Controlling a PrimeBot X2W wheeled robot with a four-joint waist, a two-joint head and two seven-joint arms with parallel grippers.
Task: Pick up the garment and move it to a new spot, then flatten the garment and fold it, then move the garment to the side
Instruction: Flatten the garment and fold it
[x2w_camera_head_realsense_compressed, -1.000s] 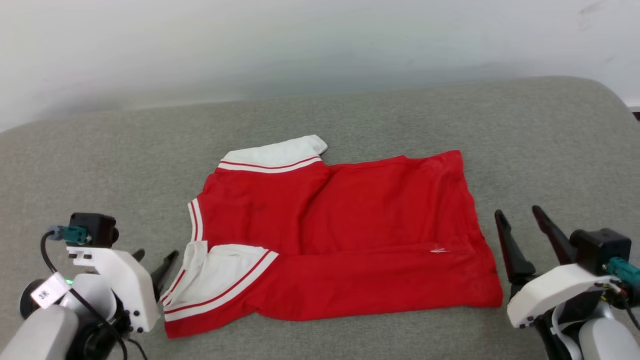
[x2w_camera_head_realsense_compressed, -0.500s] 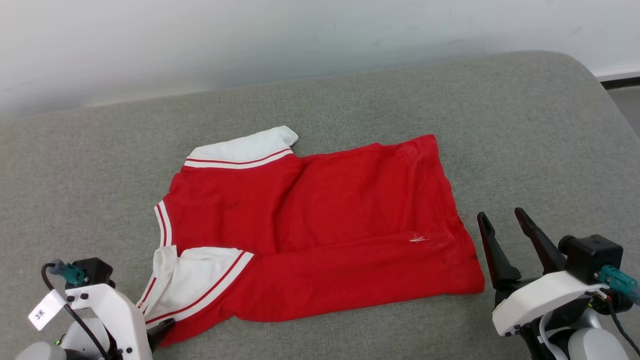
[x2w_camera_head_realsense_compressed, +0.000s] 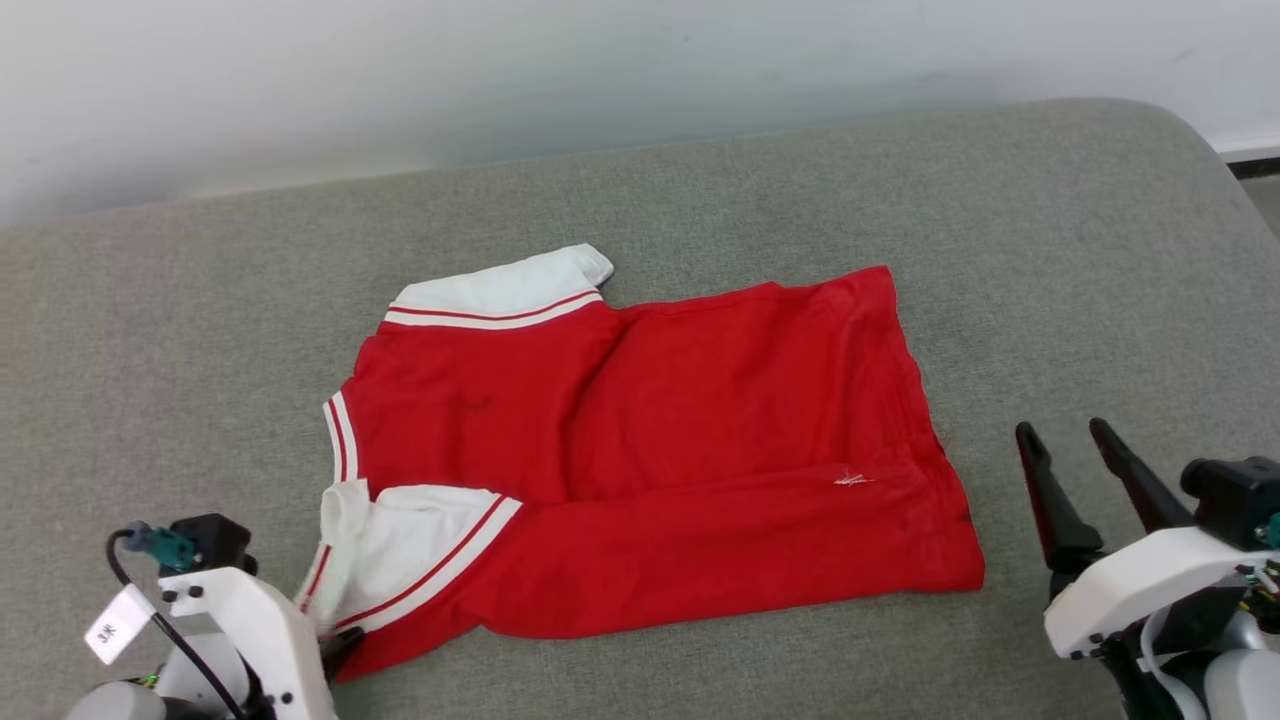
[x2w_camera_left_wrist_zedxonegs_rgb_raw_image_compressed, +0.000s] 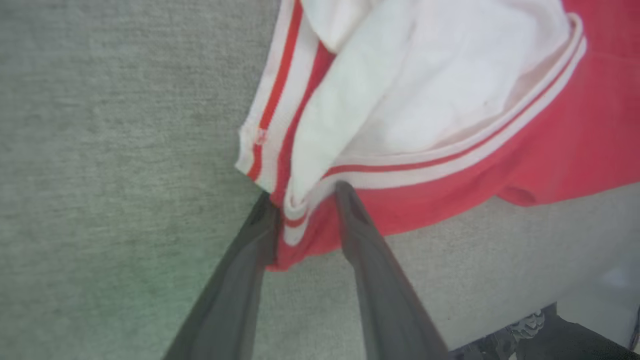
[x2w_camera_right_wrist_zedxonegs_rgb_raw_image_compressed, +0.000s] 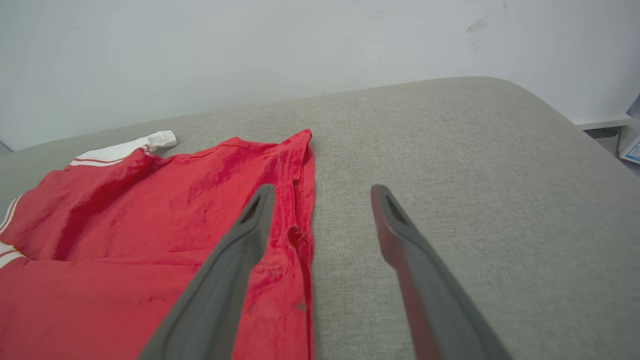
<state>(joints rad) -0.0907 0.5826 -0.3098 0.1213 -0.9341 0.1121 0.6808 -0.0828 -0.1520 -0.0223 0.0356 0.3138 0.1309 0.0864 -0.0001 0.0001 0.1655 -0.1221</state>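
Note:
The garment (x2w_camera_head_realsense_compressed: 650, 450), a red jersey with white striped-trim sleeves, lies spread on the grey cushion (x2w_camera_head_realsense_compressed: 200, 350), plain side up. My left gripper (x2w_camera_head_realsense_compressed: 340, 640) is at its near left corner. In the left wrist view the left gripper (x2w_camera_left_wrist_zedxonegs_rgb_raw_image_compressed: 306, 195) has its two fingers on either side of the bunched sleeve hem of the garment (x2w_camera_left_wrist_zedxonegs_rgb_raw_image_compressed: 450, 125), partly narrowed, with a gap still between them. My right gripper (x2w_camera_head_realsense_compressed: 1062, 428) stands open just right of the bottom hem, nothing between its fingers. In the right wrist view the right gripper (x2w_camera_right_wrist_zedxonegs_rgb_raw_image_compressed: 324, 188) hovers beside the edge of the garment (x2w_camera_right_wrist_zedxonegs_rgb_raw_image_compressed: 150, 225).
A pale wall (x2w_camera_head_realsense_compressed: 600, 60) runs behind the cushion. The cushion rounds off at its far right corner (x2w_camera_head_realsense_compressed: 1190, 130), with floor (x2w_camera_head_realsense_compressed: 1262, 190) beyond. Bare grey fabric surrounds the jersey on all sides.
The head camera has shifted. My left gripper has moved from left of the sleeve onto its near corner, and its jaws have narrowed around the hem. The right gripper stays open.

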